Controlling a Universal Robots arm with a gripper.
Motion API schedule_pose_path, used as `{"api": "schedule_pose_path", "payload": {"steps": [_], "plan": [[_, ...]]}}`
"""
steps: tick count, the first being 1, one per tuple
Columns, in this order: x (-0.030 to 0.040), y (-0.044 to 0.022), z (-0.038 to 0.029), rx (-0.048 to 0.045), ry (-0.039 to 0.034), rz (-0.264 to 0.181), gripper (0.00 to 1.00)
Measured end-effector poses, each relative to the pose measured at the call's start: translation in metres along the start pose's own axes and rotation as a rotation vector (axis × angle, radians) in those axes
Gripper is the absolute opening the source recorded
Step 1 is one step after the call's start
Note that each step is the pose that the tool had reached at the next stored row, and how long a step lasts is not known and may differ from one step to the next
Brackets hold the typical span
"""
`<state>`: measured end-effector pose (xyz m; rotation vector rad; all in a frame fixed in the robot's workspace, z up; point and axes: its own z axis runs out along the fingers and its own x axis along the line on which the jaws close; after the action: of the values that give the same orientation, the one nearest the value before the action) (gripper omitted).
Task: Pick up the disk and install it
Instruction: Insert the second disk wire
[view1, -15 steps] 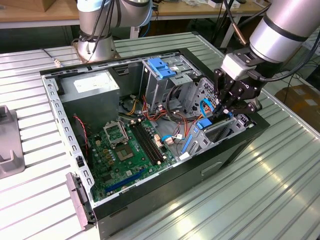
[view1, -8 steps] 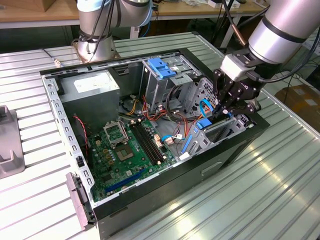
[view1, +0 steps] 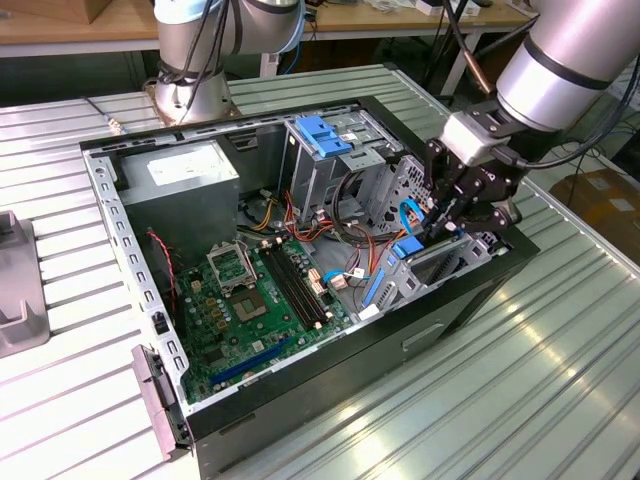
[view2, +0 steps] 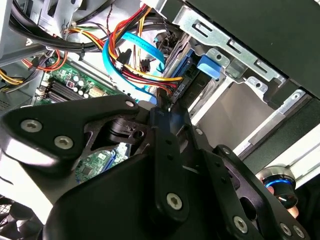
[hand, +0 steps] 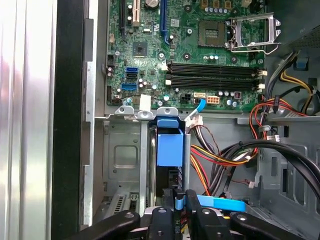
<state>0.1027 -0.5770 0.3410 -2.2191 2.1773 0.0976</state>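
My hand (view1: 441, 222) reaches into the open case (view1: 440, 330) at its front bay, on the exterior view's right. The disk (hand: 169, 147) stands on edge in that bay, beside the motherboard (hand: 190, 50), its blue rail showing. The hand looks not yet closed on the disk's end, though I can't tell for sure; its links block the contact. I judge the disk stiff, fairly heavy and shock-sensitive, best gripped by its rails. Cables (view2: 135, 65) crowd beside it.

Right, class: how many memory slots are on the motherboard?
4 memory slots, side by side on the motherboard beside the processor socket; none looks hidden.
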Motion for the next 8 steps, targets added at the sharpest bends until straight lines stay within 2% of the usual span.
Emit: {"api": "schedule_pose_path", "payload": {"steps": [3,5,8], "plan": [[-0.0008,0.0003,-0.0121,0.0001,-0.0098,0.0,0.24],[-0.001,0.0003,-0.0145,0.0003,-0.0181,0.0,0.24],[-0.001,0.0001,-0.0148,0.0002,-0.0243,-0.001,0.22]]}}
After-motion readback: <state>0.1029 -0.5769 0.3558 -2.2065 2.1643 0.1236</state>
